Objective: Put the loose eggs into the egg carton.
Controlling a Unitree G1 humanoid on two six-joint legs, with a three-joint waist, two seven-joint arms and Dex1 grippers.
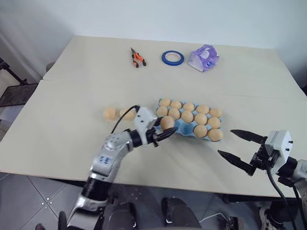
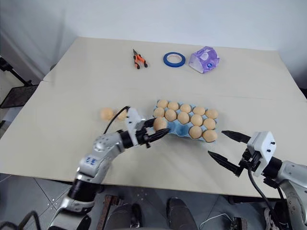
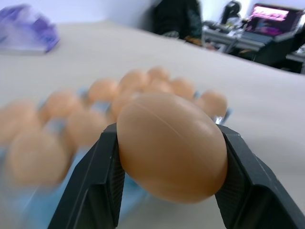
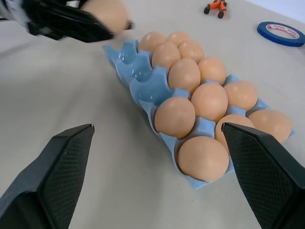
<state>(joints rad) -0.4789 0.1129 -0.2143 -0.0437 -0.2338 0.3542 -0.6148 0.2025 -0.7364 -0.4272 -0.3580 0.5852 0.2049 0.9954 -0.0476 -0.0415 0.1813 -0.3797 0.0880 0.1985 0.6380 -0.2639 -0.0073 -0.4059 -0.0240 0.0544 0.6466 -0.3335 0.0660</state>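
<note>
The light blue egg carton [image 1: 183, 127] lies in the middle of the table with several tan eggs [image 1: 200, 118] in its cups. Its near-left cups [image 4: 139, 78] are empty. My left gripper [image 1: 166, 131] is shut on one egg [image 3: 171, 145], held level just above the carton's near-left corner. The same held egg [image 4: 107, 14] hangs beside that corner. Two loose eggs [image 1: 110, 113] [image 1: 127, 113] rest on the table left of the carton, behind my left wrist. My right gripper [image 1: 225, 142] hovers open and empty off the carton's near-right end, pointing at it.
Orange-handled pliers [image 1: 137, 58], a blue tape ring [image 1: 172, 58] and a purple-and-white packet [image 1: 203, 58] lie along the far side of the table. The table's front edge [image 1: 192, 184] runs just under both arms.
</note>
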